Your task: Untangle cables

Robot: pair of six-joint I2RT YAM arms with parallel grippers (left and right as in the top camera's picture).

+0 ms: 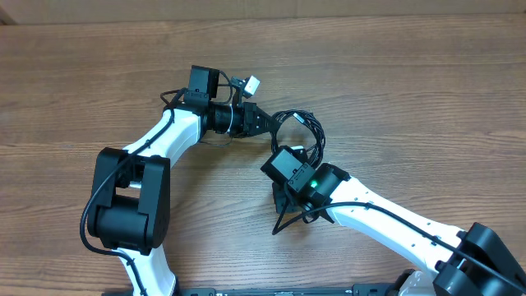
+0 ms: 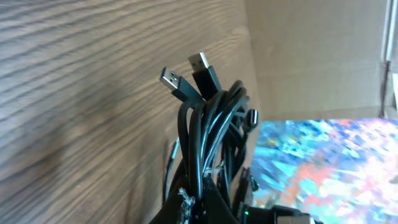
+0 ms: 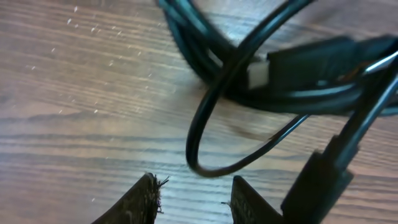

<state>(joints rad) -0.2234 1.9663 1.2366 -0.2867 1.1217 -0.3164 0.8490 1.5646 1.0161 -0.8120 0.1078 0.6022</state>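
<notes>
A wooden table (image 1: 411,82) seen from above, with two white and black robot arms reaching in from the near edge. The left arm (image 1: 177,131) comes from the lower left. The right arm (image 1: 386,218) comes from the lower right. Their ends are near each other at the middle of the table.

The cables (image 2: 208,118) are thin black cords gathered in a bundle between the two arm ends. The left fingers (image 2: 186,211) are closed tight on the bundle. In the left wrist view the cords rise out of the fingers as a thick bunch of folded strands. Two plugs (image 2: 186,78) with metal tips stick out at the top, side by side. From above, one loose loop of cord curves away from the left fingers and ends beside the right wrist camera (image 1: 289,168).

The right fingers (image 3: 146,202) stand partly open, with a plain gap between the tips and nothing held in it. In the right wrist view a single cord loop hangs above the table just ahead of that gap, not touching either tip. Beyond the loop more strands cross each other, and a blurred black plug with a pale end sits among them. A dark blurred piece at the lower right is too close to make out.
</notes>
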